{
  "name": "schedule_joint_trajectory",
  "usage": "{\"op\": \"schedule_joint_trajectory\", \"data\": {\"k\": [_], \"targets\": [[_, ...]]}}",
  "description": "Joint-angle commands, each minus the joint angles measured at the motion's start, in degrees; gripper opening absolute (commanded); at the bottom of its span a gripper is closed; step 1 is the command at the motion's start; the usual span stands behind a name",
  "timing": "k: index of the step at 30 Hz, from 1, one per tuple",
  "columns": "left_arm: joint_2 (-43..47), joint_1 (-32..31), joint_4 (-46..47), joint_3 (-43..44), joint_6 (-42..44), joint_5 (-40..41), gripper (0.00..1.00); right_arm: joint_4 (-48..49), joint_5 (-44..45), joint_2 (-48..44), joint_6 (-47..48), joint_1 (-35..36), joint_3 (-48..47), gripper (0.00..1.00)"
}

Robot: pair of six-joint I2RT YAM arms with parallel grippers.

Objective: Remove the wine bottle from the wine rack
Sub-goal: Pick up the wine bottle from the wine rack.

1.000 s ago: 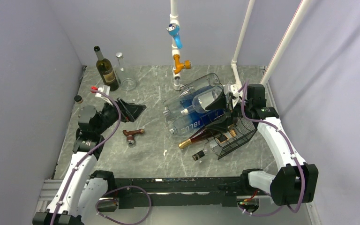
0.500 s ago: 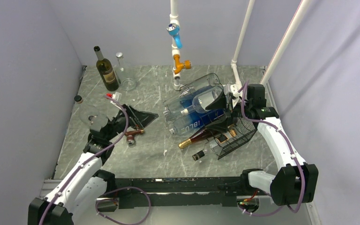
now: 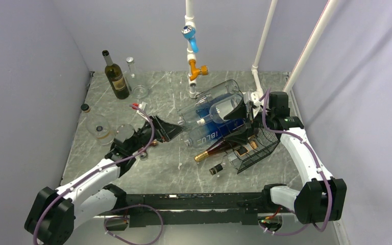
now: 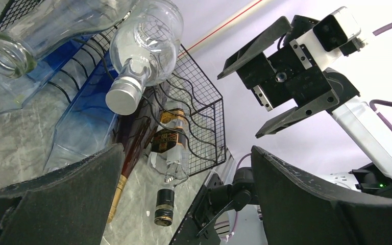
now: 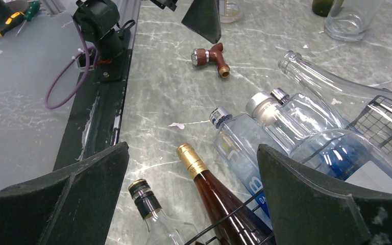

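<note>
The black wire-mesh wine rack (image 3: 260,150) lies tilted at the table's right side, with several bottles sticking out to the left. The amber wine bottle (image 3: 218,148) with a gold cap lies in its lower tier, between a blue bottle (image 3: 215,131) and a clear black-capped bottle (image 3: 220,167). My right gripper (image 3: 241,122) hovers open above the rack; in the right wrist view the wine bottle (image 5: 219,199) lies below its open fingers (image 5: 193,149). My left gripper (image 3: 173,130) is open and empty, pointing at the bottle necks from the left. The left wrist view looks between its fingers (image 4: 186,153) at the rack (image 4: 204,109).
A dark green bottle (image 3: 115,76) stands at the back left beside glassware (image 3: 140,92). A brown pipe fitting (image 5: 210,55) lies under the left arm. A glass bottle (image 3: 100,130) is at the left. The white pipe frame (image 3: 191,66) rises behind the rack.
My left arm has swung right from the table's left side toward the bottle necks, its gripper staying open. The right arm and the bottles have not moved.
</note>
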State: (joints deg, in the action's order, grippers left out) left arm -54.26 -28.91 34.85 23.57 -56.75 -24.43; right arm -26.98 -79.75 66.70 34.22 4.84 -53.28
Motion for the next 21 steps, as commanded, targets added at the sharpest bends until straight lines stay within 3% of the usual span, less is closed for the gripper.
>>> {"op": "schedule_joint_trajectory", "data": {"k": [1,15,21], "targets": [[-2.3,-1.7,5.9,0.2,-0.9,2.9,0.99,-0.2,-0.7,-1.2,2.0,-0.2,-1.1,0.99],[-7.4,-4.3,-7.2,6.5,9.4,3.2,1.0,-2.2,0.4,-1.2,4.3,-0.2,-1.6,0.99],[-7.8,-4.8,-15.6,9.3,15.3,2.5,0.99,-11.2,3.6,-0.4,13.1,0.3,-6.0,0.99]]}}
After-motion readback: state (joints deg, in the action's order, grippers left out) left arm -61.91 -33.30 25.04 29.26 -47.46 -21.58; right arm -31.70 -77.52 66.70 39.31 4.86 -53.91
